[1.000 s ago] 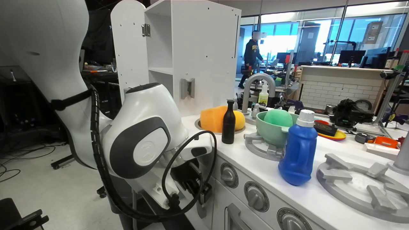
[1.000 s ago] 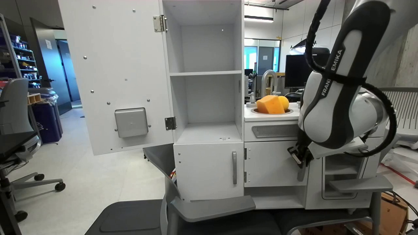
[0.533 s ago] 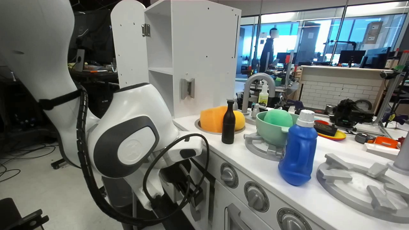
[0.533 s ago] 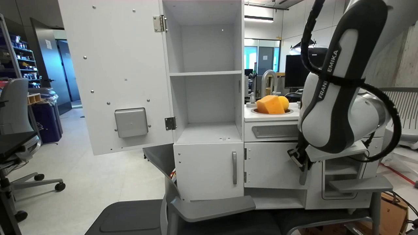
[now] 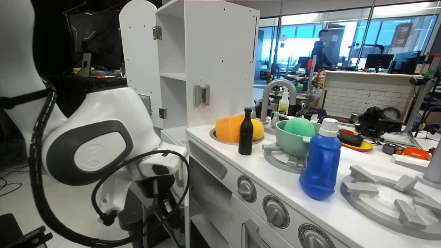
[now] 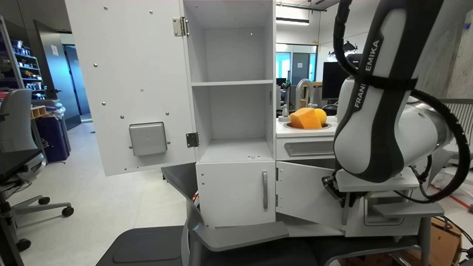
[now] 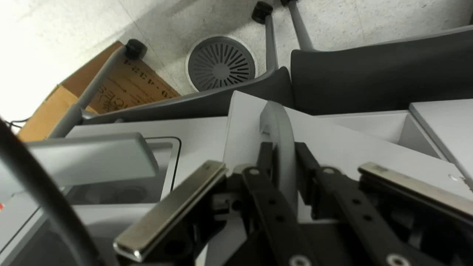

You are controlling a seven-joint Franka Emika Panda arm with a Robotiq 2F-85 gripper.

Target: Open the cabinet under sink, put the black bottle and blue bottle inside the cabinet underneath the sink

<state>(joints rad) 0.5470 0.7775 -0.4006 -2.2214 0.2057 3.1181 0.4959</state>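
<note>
The black bottle (image 5: pixel 246 134) stands upright on the white counter near the sink (image 5: pixel 214 137). The blue bottle (image 5: pixel 319 165), with a white cap, stands upright near the counter's front edge. Both bottles are out of sight in the exterior view where the arm covers the counter. The door (image 6: pixel 306 192) of the cabinet under the sink is partly open, and the cabinet's inside (image 5: pixel 213 196) shows behind it. My gripper (image 7: pixel 284 155) is shut on the door's grey handle (image 7: pixel 278 118), one finger on each side. The gripper also shows at the door's free edge in an exterior view (image 6: pixel 345 199).
An orange block and a yellow ball (image 6: pixel 320 116) fill the sink. A green bowl (image 5: pixel 293 139) with a green ball stands on a burner behind the blue bottle. The tall cabinet's door (image 6: pixel 140 88) stands open. Grey chairs with armrests (image 6: pixel 408 209) stand before the kitchen unit.
The door under the sink has swung outward from almost shut to partly open. My gripper has moved back from the counter with the handle between its fingers. The bottles have not moved.
</note>
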